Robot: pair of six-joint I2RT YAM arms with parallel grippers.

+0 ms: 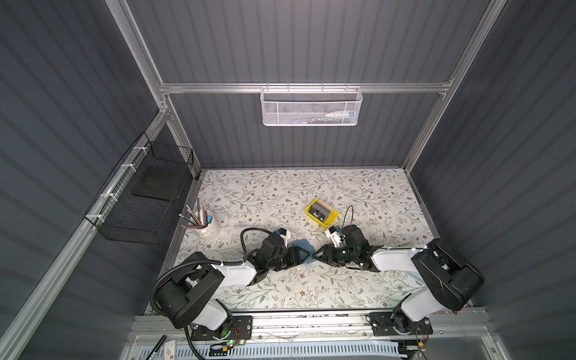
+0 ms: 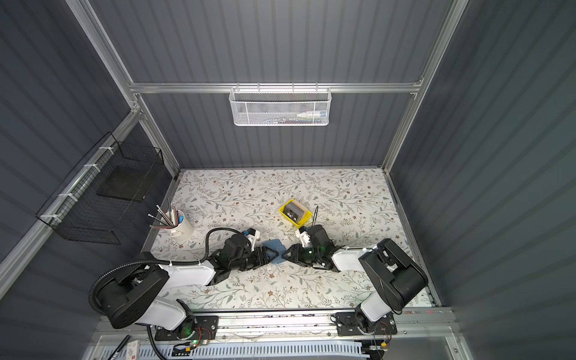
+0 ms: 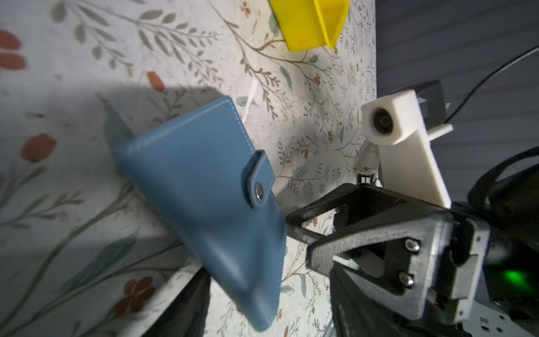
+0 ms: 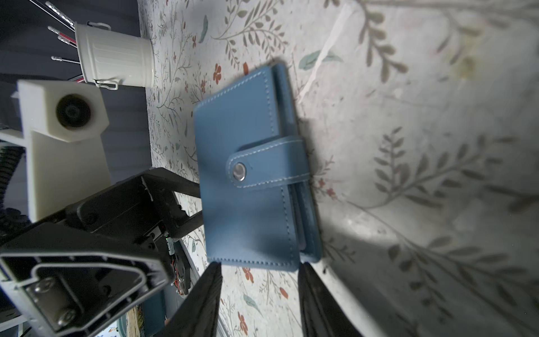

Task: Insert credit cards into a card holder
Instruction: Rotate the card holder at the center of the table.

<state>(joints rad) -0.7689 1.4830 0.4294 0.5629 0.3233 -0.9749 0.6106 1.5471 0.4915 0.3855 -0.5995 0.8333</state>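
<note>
Floral table (image 1: 265, 193), grey-walled booth (image 1: 296, 46). Yellow tray (image 1: 331, 219) of credit cards (image 1: 321, 212) sits at 1 o'clock from the mid-table card holder (image 4: 248, 175); pen cup (image 1: 212, 232) at 9. The left gripper (image 4: 199, 204) is part-open at the card holder. The right gripper (image 4: 258, 268) is part-open, straddling its end.

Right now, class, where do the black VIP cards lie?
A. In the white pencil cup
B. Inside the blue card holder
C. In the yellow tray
C: in a top view the credit cards sit inside the yellow tray, white VIP lettering showing.

Yellow tray (image 1: 333, 217), pen bucket (image 1: 211, 231), white mesh basket (image 1: 311, 109)
</note>
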